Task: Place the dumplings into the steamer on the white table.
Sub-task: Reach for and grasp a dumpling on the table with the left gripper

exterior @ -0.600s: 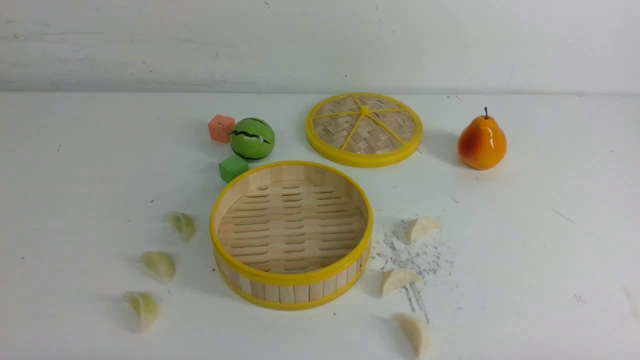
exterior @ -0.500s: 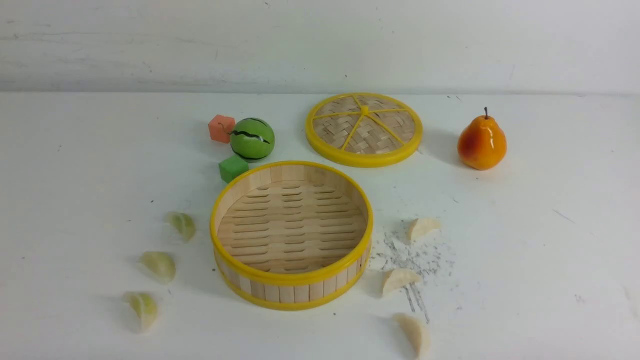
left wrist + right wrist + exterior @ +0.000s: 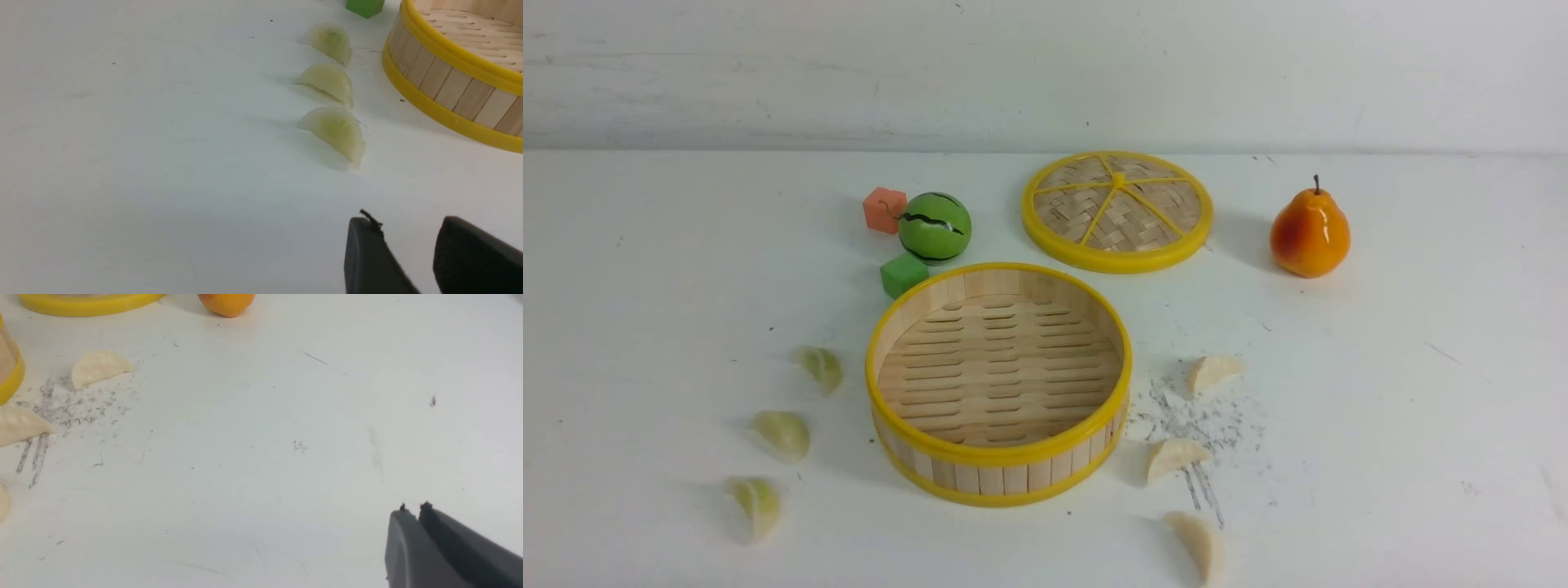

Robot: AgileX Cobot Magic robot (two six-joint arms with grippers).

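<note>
So, bench (image 3: pixel 1421 408): white and scuffed, with grey specks just right of the steamer.
steamer (image 3: pixel 1001 478): mid-bench, toward the near edge, upright, slatted floor bare.
green dumplings (image 3: pixel 783 433): three in a row left of the steamer, slanting toward the near-left corner. All lie on the bench, apart from the steamer.
white dumplings (image 3: pixel 1174 457): three right of the steamer, running toward the near edge. The middle one lies near the steamer's wall, among the specks.
left end effector (image 3: pixel 406 228): fingers part-way open with a clear gap, gripping nothing.
green row and left end effector: the row lies ahead of the fingertips, and its closest dumpling is near them but apart.
right end effector (image 3: pixel 413 510): fingers drawn together with only a slit between the tips, holding nothing.
white dumplings and right end effector: well apart, across a bare stretch of bench.
far edge: lid (image 3: pixel 1117 211), pear (image 3: pixel 1309 233), green ball (image 3: pixel 934 227), pink cube (image 3: pixel 884 209).
green cube (image 3: pixel 903 274): just beside the steamer's far-left rim.
</note>
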